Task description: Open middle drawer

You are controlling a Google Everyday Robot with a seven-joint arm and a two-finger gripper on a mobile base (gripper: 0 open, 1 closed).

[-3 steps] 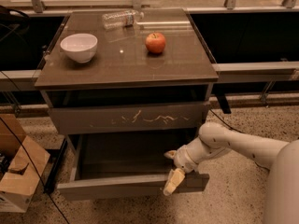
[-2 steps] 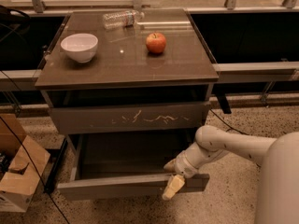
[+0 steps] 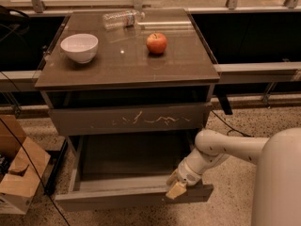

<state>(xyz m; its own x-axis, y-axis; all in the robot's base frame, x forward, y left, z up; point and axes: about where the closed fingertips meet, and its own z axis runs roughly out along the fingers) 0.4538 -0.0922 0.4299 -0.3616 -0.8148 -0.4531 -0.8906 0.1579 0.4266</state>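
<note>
Far L on floor: cardboard box. On the desk, L to R: white bowl, clear bottle lying on its side at the back, red apple. Under the top, the scratched drawer front sits slightly fwd. Below it the middle drawer stands well out, interior showing. Pincer is at the R end of that drawer's front, by the top edge; can't tell how far open or whether it grips. White arm reaches in from R.
</note>
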